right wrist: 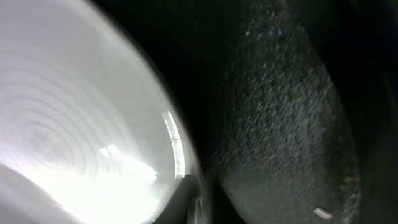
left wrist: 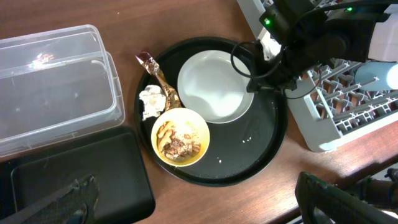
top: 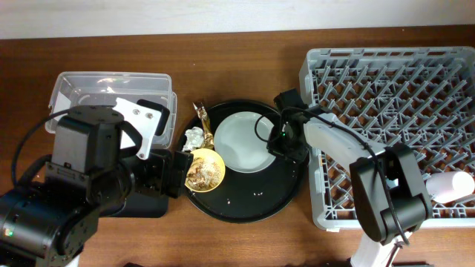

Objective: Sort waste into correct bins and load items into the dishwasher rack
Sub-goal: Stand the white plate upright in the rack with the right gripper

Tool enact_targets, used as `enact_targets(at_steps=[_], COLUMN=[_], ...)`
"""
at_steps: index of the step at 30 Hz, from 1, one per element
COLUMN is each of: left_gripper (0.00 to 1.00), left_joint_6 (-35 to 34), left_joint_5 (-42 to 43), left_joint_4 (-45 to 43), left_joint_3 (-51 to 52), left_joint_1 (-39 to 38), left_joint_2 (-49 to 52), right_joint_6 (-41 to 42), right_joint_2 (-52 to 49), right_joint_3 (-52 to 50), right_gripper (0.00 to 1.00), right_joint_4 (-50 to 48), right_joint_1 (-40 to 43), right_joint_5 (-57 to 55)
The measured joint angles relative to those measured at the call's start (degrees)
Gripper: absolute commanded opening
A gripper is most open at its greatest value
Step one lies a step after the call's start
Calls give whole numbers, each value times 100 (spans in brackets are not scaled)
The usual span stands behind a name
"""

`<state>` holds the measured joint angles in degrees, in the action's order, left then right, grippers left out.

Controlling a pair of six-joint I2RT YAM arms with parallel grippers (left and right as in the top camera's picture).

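The right gripper [top: 282, 143] is down at the right rim of the plate [top: 239, 139], which lies flat on the round tray [top: 245, 211], just left of the rack [top: 386, 81]. Its jaws are closing on the rim. The wrist view shows the glossy edge beside something dark and pebbled.

The step in hand looks like lifting the plate into the rack. A flat, slick plate wants one finger worked under the lip and a firm pinch. It should then be tilted up on edge so it drops between pegs rather than lying across them. The lift should go rightward, away from the bowl [top: 204, 169] of scraps [left wrist: 180, 142] touching its near-left edge. The left gripper [top: 175, 170] hangs beside that bowl, jaws spread.
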<state>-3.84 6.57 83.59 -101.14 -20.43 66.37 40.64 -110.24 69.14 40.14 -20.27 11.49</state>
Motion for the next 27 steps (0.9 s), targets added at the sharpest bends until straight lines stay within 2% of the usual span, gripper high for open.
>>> enact_targets(at_steps=[4, 9, 10, 12, 14, 17, 20, 24, 27], left_gripper=[100, 100, 100, 100, 100, 100, 100, 100, 100], left_joint_6=[0, 0, 0, 0, 0, 0, 0, -2, 0], left_joint_5=[0, 0, 0, 0, 0, 0, 0, 0, 0], left_joint_4=[2, 17, 13, 15, 24, 11, 20, 17, 20], left_joint_3=[0, -2, -2, -2, 0, 0, 0, 0, 0], left_joint_1=[0, 0, 0, 0, 0, -4, -2, -2, -2], left_joint_2=[0, 0, 0, 0, 0, 0, 7, 7, 7], right_joint_6=[-389, -1545, -1703, -2140, -2811, -4072, -5007, -5292, -5628], right_joint_2=[173, 3434, 3969, 4452, 4336, 3556, 2664, 2347, 2319], right_joint_3=[0, 85, 87, 92, 92, 92, 109, 114, 127], right_gripper=[4, 4, 4, 4, 4, 4, 4, 4, 4], right_joint_4=[179, 647, 833, 951, 640, -48, -739, -826, -1652], right_joint_1=[317, 621, 723, 1176, 1729, 2435, 2481, 2463, 2420], right_joint_5=[140, -485, -907, -2706, -3840, -4494, -4975, -5202, -5869])
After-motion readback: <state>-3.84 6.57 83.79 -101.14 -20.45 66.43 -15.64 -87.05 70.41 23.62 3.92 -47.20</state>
